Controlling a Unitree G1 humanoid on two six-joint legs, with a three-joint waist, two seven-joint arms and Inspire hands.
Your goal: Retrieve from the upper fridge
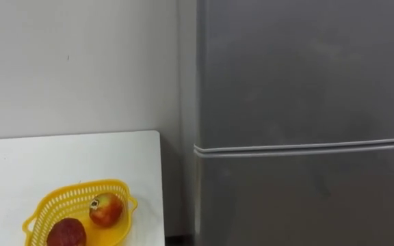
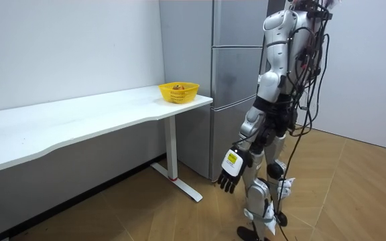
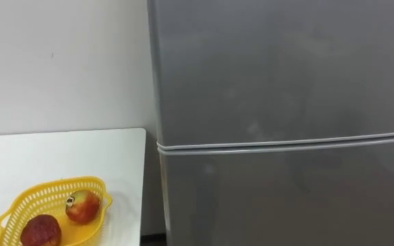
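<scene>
White wall [image 1: 74, 61] behind, wood floor [image 2: 179, 221] in the room view. Grey fridge [image 1: 306, 102] takes up the right of the eye views, upper door [image 1: 306, 68] and lower door [image 1: 306, 198] both closed, a pale seam running between them. Whatever sits inside the upper compartment is hidden behind the closed door. White desk [image 1: 67, 157] stands just beside the fridge on the robot's left, a narrow gap between them. Yellow basket [image 1: 46, 208] sits near the desk's fridge-side end and holds a red-yellow apple [image 1: 106, 209] and a darker red fruit [image 1: 66, 234], close together. Robot stands upright facing the fridge front, near it. Left hand [image 2: 232, 173] hangs low at its side, fingers loose and spread, holding nothing, well apart from fridge and desk.
</scene>
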